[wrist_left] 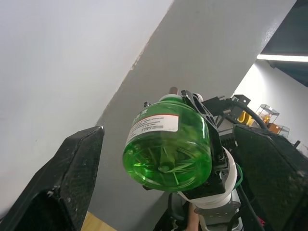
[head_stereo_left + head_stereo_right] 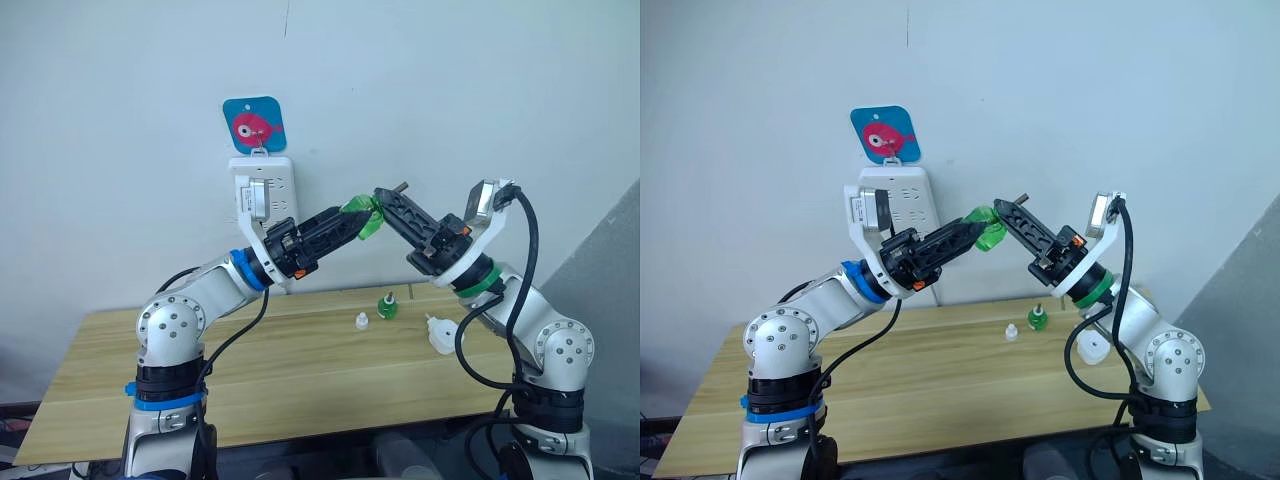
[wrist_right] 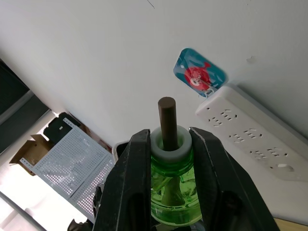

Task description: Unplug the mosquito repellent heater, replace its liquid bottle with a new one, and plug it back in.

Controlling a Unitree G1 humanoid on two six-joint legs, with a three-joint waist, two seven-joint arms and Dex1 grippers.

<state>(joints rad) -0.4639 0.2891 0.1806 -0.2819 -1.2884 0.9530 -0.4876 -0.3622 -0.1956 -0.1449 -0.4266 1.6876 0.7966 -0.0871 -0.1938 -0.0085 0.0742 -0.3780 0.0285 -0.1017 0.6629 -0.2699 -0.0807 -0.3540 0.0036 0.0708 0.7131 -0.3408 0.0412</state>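
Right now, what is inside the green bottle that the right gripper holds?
Through the clear wall of the green bottle a dark wick runs down from its white neck, which the right gripper clamps. How much liquid it holds cannot be told.

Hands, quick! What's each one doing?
Left hand: open, fingers on either side of the green bottle, not squeezing it.
Right hand: closed on the bottle's white neck.

Bright even light, soft shadows, sharp
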